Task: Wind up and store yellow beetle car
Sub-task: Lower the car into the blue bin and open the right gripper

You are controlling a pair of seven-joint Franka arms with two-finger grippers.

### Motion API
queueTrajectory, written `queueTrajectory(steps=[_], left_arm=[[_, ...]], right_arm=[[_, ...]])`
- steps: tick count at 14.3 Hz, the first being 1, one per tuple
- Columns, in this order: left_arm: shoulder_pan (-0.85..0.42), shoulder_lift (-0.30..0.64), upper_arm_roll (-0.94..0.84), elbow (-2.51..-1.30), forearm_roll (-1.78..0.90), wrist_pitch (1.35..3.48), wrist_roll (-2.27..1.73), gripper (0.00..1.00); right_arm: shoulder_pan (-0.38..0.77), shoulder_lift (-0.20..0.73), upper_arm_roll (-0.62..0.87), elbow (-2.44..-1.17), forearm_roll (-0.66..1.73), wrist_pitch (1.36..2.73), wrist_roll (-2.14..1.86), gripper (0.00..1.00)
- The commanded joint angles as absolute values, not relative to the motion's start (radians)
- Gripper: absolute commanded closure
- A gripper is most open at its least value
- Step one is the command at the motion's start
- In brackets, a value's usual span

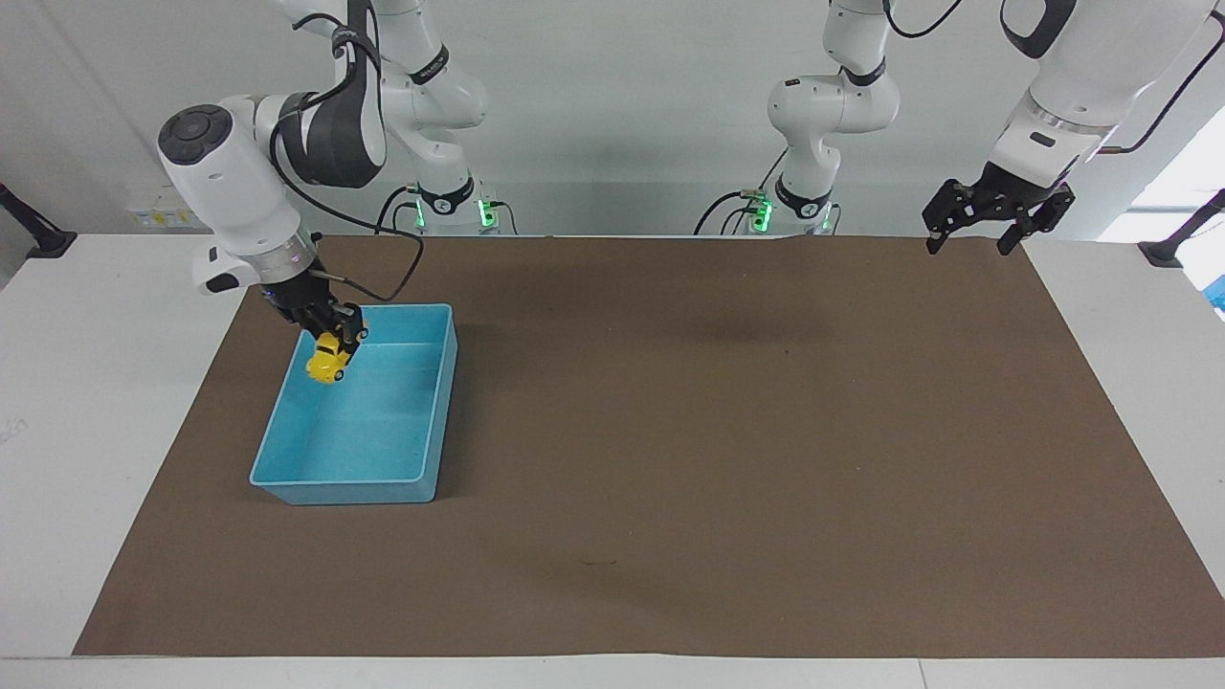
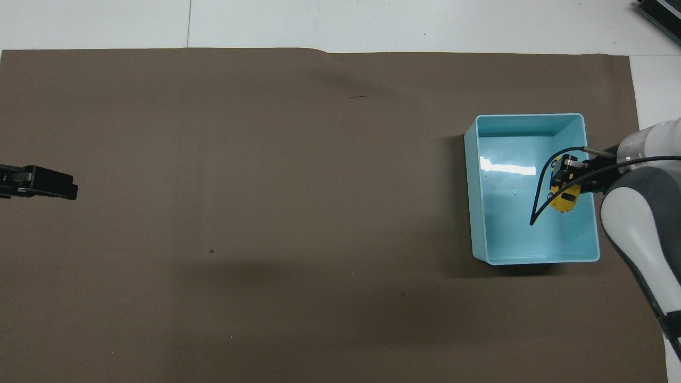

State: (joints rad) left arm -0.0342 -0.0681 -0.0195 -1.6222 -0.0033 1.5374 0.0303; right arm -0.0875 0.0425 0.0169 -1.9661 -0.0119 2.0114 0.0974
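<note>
My facing cam looks across at the arms from high up; overhead looks steeply down. Both share the brown mat (image 1: pixel 670 431) (image 2: pixel 266 213).
</note>
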Motion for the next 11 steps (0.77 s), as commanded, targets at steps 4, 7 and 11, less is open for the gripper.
queueTrajectory(steps=[4,7,11], left_arm=[[-0.023,-0.069,-0.026,-1.609,0.006,1.517,0.041,0.0],[-0.023,-0.069,-0.026,-1.609,0.006,1.517,0.041,0.0],[-0.023,-0.069,-0.026,-1.609,0.006,1.517,0.041,0.0]], right_arm=[[-0.123,0.074,0.026,-2.098,-0.098,2.184,-0.056,1.0],[-0.146,0.075,0.026,-2.183,-0.1,2.264,-0.11,1.0],[-0.15,0.08,0.026,-2.266,-0.1,2.358,-0.114,1.0]])
